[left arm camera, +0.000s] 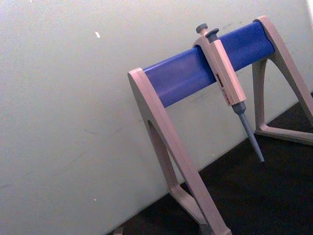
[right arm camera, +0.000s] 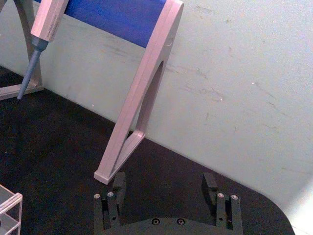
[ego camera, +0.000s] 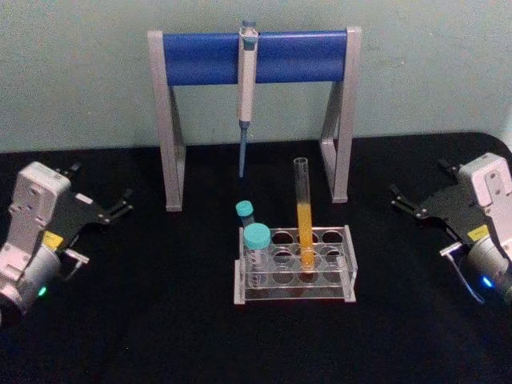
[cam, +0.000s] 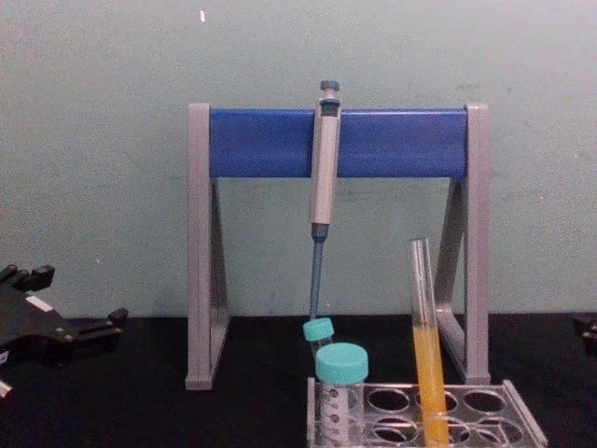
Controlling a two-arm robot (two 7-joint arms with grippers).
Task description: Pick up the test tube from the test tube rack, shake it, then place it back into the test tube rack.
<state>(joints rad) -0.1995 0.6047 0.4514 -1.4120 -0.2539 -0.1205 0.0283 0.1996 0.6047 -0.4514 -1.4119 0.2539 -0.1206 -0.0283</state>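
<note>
The test tube [ego camera: 304, 218] stands upright in a middle hole of the test tube rack [ego camera: 349, 240], its lower half filled with orange-yellow liquid. The chest view shows the same test tube [cam: 424, 359] rising from the rack [cam: 522, 415]. My left gripper [ego camera: 102, 184] rests open on the black table far to the left of the rack, and it appears in the chest view as well [cam: 82, 297]. Far to the right, my right gripper [ego camera: 418, 179] is open too. Its fingers [right arm camera: 120, 183] stand wide apart with nothing between them.
A tall blue-and-grey pipette stand [ego camera: 256, 56] stands behind the rack with a grey pipette [ego camera: 246, 96] hanging from its bar. Two short teal-capped tubes [ego camera: 257, 240] sit in the rack's left holes. Black table surface lies open on both sides of the rack.
</note>
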